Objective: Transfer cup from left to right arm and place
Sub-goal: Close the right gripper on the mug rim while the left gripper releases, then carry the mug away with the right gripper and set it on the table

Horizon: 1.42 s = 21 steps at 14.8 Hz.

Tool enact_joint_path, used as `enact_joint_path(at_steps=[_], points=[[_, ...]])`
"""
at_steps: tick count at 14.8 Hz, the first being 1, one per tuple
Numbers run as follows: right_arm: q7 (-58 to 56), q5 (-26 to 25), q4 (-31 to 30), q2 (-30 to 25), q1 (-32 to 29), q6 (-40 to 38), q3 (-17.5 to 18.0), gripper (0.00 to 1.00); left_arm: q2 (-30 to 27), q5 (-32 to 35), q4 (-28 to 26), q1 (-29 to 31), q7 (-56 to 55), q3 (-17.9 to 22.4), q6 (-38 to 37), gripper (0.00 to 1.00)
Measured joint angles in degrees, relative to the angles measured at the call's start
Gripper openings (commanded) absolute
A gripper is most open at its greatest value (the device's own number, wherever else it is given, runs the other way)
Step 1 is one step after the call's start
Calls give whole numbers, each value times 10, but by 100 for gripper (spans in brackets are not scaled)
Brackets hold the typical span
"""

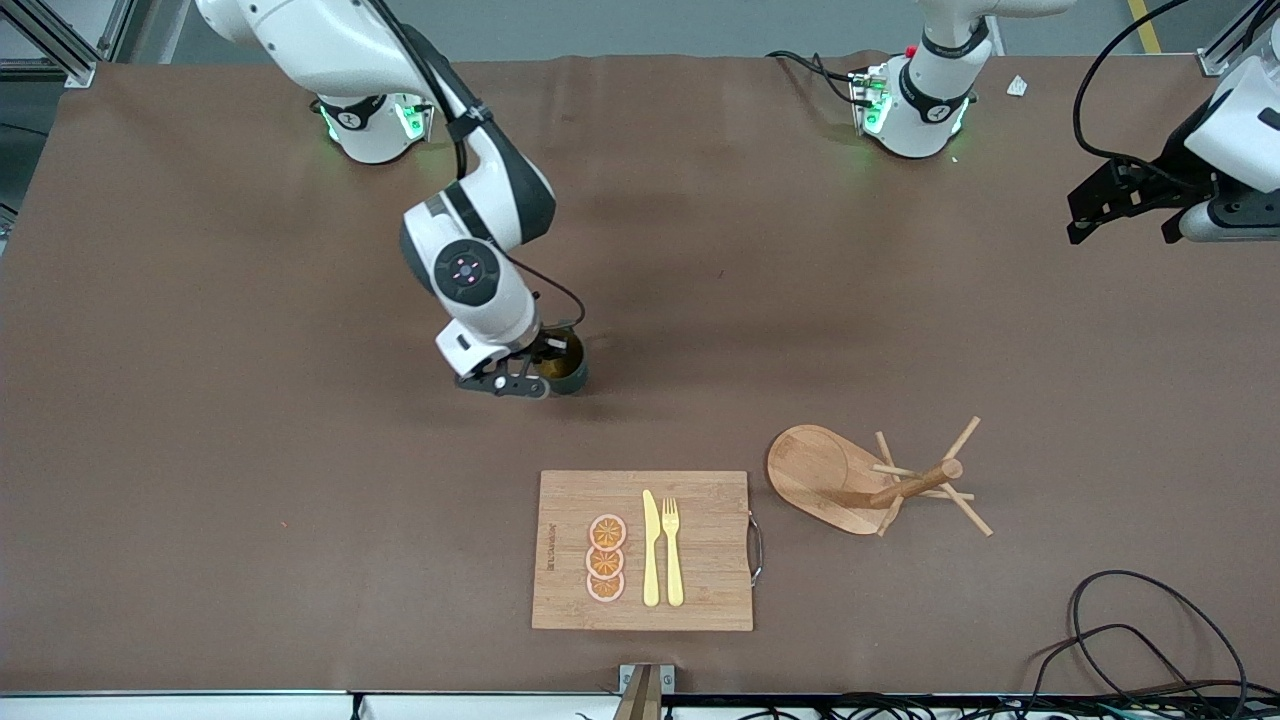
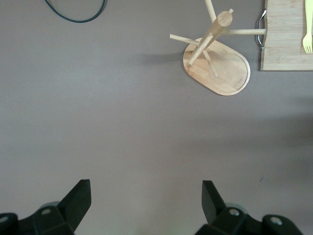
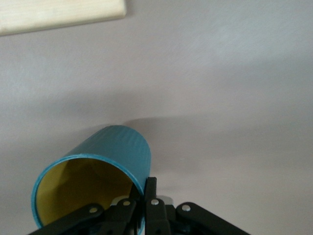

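Observation:
The dark teal ribbed cup [image 1: 568,366] with its yellowish inside is in the middle of the table, farther from the front camera than the cutting board. My right gripper [image 1: 540,372] is shut on its rim wall, one finger inside and one outside. In the right wrist view the cup [image 3: 115,149] tilts away from the gripper [image 3: 144,190]. I cannot tell whether its base touches the table. Its handle is hidden. My left gripper [image 1: 1120,237] is open and empty, held high over the left arm's end of the table, and waits; its view shows the gripper [image 2: 146,188] over bare table.
A wooden cutting board [image 1: 700,570] with orange slices, a yellow knife and a fork lies near the front edge; its edge shows in the right wrist view [image 3: 58,12]. A wooden mug tree [image 1: 830,475] stands beside it, also in the left wrist view [image 2: 222,68]. Black cables [image 1: 1150,630] lie at the front corner.

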Motion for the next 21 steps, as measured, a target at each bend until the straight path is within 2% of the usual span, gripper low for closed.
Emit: enact_joint_path(at_steps=[3, 8, 11, 15, 19, 21], points=[[-100, 0, 42, -18, -36, -58, -2, 0, 0, 0, 0, 1, 0, 0, 4, 100], [-314, -1, 43, -46, -120, -113, -6, 0, 0, -6, 2, 3, 0, 1, 9, 100], [-372, -5, 29, -47, -151, -123, -6, 0, 0, -6, 3, 3, 0, 1, 9, 100], [-464, -29, -9, -50, -177, -70, -6, 0, 0, -6, 4, 2, 0, 1, 11, 100], [-606, -40, -116, -75, -215, 52, -7, 0, 0, -6, 7, 0, 0, 0, 15, 100], [-680, -42, -148, -86, -234, 72, -7, 0, 0, -6, 7, 1, 0, 0, 15, 100]])
